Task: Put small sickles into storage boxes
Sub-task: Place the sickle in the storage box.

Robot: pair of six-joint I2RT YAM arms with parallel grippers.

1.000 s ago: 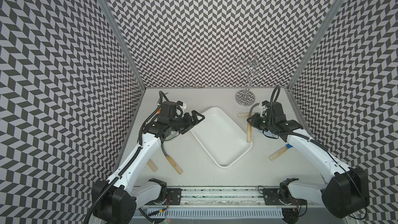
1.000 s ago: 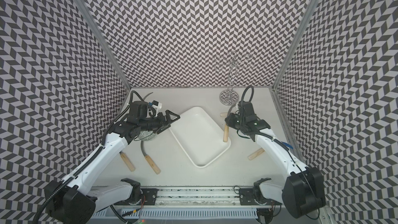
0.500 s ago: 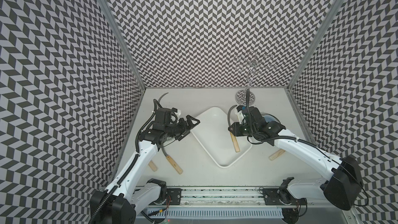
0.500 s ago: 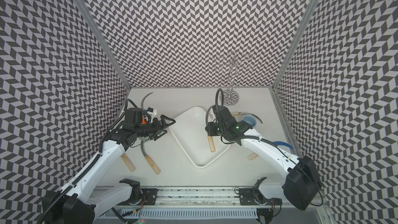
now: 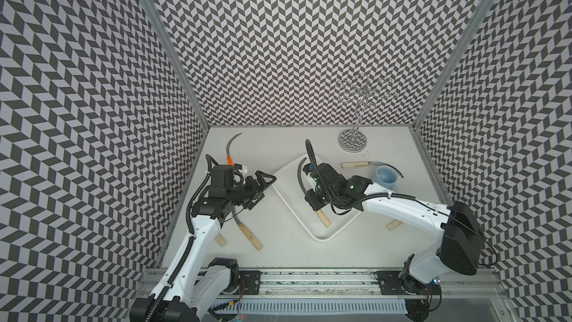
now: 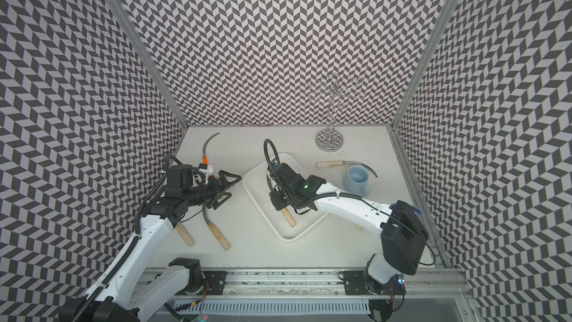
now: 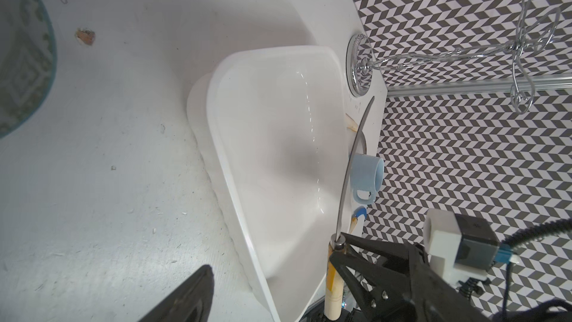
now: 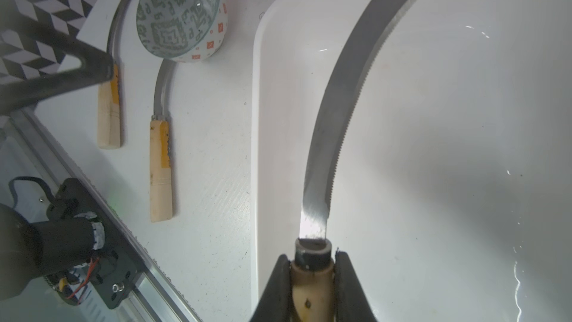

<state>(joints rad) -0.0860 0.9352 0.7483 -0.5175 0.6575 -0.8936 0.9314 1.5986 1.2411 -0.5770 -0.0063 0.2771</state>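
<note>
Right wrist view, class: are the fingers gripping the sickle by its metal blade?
No: the fingers clamp the sickle by its pale wooden handle; the blade juts free over the white tray.

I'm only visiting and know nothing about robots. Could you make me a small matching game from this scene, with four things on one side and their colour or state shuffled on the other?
Things:
1. left gripper
2. right gripper
3. mug
4. tray

Colour or state:
A. light blue
B. shut on the handle of a sickle
C. white
D. open, holding nothing

Pairs: 1-D, 2-B, 3-A, 4-C
</note>
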